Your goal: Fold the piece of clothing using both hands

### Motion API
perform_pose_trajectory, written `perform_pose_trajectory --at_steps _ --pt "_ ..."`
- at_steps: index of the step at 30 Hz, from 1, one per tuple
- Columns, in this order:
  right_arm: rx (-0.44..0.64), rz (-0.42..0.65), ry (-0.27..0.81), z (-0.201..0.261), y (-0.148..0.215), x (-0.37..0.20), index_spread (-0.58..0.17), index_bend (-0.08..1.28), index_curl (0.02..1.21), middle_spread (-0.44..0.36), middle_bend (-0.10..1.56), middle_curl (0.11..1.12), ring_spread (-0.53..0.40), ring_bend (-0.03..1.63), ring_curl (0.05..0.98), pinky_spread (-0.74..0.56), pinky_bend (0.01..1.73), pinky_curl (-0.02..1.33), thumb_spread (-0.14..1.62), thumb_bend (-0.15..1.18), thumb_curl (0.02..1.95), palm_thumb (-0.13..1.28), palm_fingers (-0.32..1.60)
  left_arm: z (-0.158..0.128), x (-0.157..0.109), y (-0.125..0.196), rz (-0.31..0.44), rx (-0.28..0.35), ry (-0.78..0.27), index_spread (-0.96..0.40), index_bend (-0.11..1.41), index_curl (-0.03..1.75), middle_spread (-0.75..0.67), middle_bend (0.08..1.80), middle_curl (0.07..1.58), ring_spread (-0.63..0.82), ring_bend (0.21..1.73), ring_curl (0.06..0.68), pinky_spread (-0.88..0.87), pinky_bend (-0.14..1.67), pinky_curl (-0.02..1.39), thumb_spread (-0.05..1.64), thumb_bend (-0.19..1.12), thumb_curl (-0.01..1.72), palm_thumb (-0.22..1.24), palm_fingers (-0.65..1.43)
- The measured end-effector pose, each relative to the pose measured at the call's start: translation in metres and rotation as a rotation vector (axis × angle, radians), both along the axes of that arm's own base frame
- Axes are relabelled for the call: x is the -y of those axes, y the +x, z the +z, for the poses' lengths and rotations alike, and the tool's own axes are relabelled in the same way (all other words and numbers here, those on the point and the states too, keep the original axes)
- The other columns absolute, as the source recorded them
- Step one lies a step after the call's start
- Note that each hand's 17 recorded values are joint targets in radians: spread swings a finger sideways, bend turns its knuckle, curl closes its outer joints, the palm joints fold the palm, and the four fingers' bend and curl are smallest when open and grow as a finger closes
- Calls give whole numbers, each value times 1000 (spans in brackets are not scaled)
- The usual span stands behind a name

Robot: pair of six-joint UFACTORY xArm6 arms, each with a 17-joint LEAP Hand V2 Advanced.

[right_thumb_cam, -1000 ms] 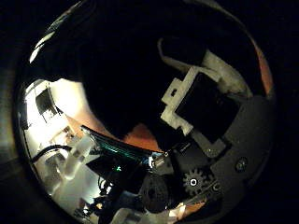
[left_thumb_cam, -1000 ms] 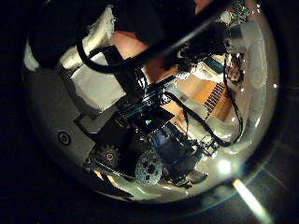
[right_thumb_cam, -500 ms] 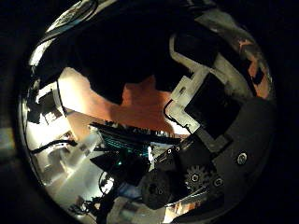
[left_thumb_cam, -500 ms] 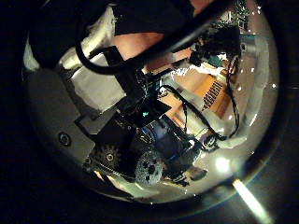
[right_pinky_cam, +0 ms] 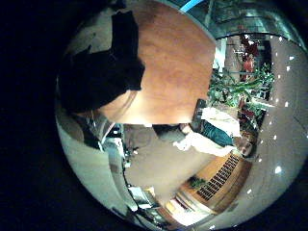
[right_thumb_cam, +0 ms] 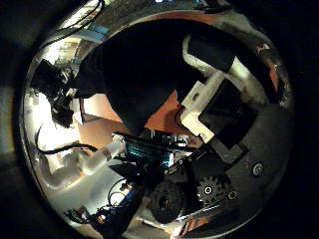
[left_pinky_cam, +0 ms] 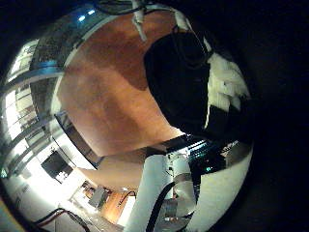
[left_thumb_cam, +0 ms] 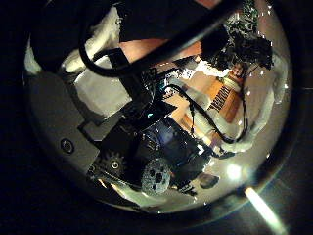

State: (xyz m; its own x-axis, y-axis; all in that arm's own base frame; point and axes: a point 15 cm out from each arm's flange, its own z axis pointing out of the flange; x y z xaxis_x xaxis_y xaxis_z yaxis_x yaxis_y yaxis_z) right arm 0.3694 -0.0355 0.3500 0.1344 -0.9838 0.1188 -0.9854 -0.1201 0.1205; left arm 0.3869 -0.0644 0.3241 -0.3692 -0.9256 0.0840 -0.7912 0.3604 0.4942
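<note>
since the frames a moment ago, both palm cameras have swung a little: the right thumb side palm view has turned so that another hand [right_thumb_cam: 55,90], which one i cannot tell, shows beyond the cloth's edge, and the left thumb side palm view has shifted so a hand [left_thumb_cam: 245,44] sits further out against the room. starting at the right hand [right_thumb_cam: 214,95], its white and black fingers reach out over the dark, crumpled piece of clothing [right_thumb_cam: 140,80], but whether they pinch the cloth or only hover close i cannot tell. the left hand [left_pinky_cam: 227,87] shows pale fingers lying against the same black garment [left_pinky_cam: 179,82]; whether it has hold of it is also unclear. outward from the hands, the clothing lies bunched in an uneven heap on the straight-edged, reddish-brown wooden table [left_pinky_cam: 106,97], seen again near the table's edge in the right little finger side view [right_pinky_cam: 106,63], with bare tabletop [right_pinky_cam: 178,58] around it. by my judgement the fold is barely begun: no flat, squared layers show, so spreading and folding over are left.
</note>
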Motion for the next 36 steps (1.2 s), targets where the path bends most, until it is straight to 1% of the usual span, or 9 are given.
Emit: perform_pose_trajectory --at_steps 8,17,21,27,29,30,31,34,36 --pt "-101 21 -13 -43 72 -5 -324 981 961 -182 1190 918 -215 1366 725 -195 1275 850 1197 -10 595 983 1053 -45 -19 23 56 -41 11 -729 655 1193 -450 1205 816 -406 1430 518 -598 1134 845 1157 -16 511 637 1124" --pt "-193 46 -63 -105 142 -3 -324 963 974 -179 1184 915 -214 1358 728 -200 1248 886 1166 -11 607 984 1057 -102 -20 75 98 -30 27 -734 642 1196 -453 1187 816 -403 1421 516 -605 1117 852 1156 -27 489 595 1104" --pt "-206 74 -87 -134 156 -12 -324 958 978 -179 1182 914 -215 1355 729 -201 1234 901 1153 -15 608 977 1059 -116 -21 97 106 44 36 -735 638 1194 -455 1169 817 -404 1413 514 -608 1094 852 1157 -25 472 561 1090" --pt "-168 81 -89 -157 174 -19 -328 911 973 -176 1168 905 -218 1335 725 -218 1210 902 1155 -23 586 920 1041 -135 -28 116 139 96 60 -724 570 1174 -461 1116 804 -426 1337 494 -626 1020 832 1163 -27 445 504 998" --pt "-145 79 -88 -162 182 -18 -334 839 952 -172 1137 878 -216 1304 704 -253 1161 870 1158 -23 578 896 1025 -138 -30 120 157 109 65 -716 534 1151 -465 1067 796 -446 1263 482 -631 989 825 1173 -30 432 473 828" --pt "-140 78 -89 -164 184 -17 -340 809 942 -170 1124 866 -216 1285 692 -266 1146 858 1160 -20 575 892 1021 -139 -31 121 163 112 67 -703 505 1138 -462 1036 792 -447 1222 475 -627 970 827 1178 -30 425 458 688" --pt "-129 80 -89 -163 186 -17 -351 747 925 -181 1081 845 -222 1284 685 -288 1132 842 1161 -20 571 886 963 -140 -32 122 166 116 67 -696 500 1136 -456 1025 797 -445 1211 480 -626 969 833 1181 -33 421 445 640" --pt "-107 64 -84 -163 191 -12 -374 532 882 -231 968 797 -245 1283 666 -362 1157 812 1173 -22 555 863 787 -143 -37 123 197 118 74 -605 377 1087 -376 829 765 -375 1165 465 -594 946 842 1180 -58 366 290 292" --pt "-74 60 -80 -158 198 -10 -391 312 829 -252 828 757 -265 1317 669 -422 1227 808 1180 -22 544 844 531 -142 -40 126 220 130 78 -495 267 1031 -233 581 699 -277 1161 466 -542 952 854 1157 -60 335 204 15"
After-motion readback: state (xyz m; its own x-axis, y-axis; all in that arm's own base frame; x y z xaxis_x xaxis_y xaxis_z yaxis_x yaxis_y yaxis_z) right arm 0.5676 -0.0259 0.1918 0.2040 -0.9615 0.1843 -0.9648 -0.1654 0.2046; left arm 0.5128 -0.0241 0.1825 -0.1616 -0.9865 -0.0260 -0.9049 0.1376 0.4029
